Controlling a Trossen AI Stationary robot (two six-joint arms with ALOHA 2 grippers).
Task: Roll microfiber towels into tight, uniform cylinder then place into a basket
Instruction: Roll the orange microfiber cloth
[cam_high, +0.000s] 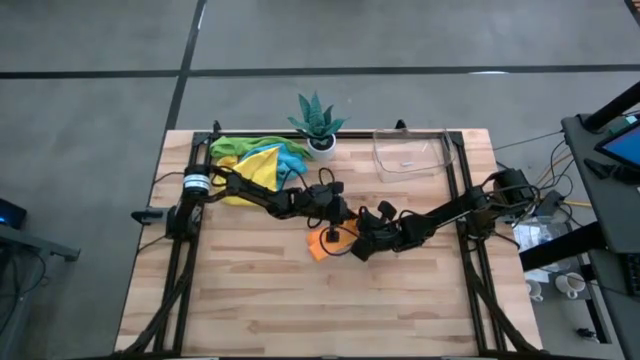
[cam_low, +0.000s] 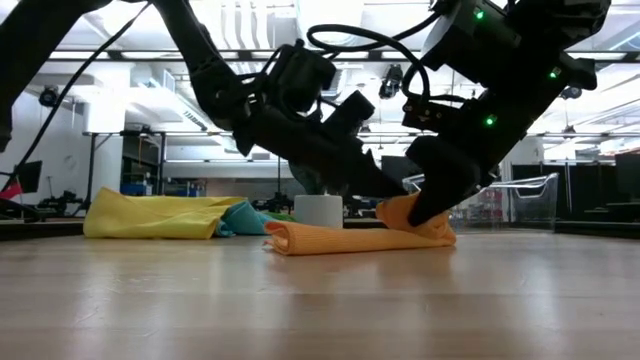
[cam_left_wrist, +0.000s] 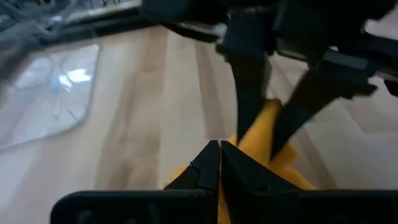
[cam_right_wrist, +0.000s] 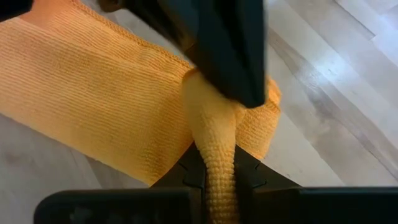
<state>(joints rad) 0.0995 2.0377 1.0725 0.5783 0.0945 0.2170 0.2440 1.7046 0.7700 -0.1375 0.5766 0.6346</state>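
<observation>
Grippers meet mid-table: right gripper (cam_right_wrist: 214, 177) pinching the orange towel's (cam_right_wrist: 93, 93) raised edge, left gripper (cam_left_wrist: 219, 163) pressed together.

High view is looking straight down over the whole table (cam_high: 250, 300). Low view is looking level across it into the room. Both wrist views are sitting very close above the orange towel (cam_right_wrist: 93, 99), which all four are sharing.
</observation>
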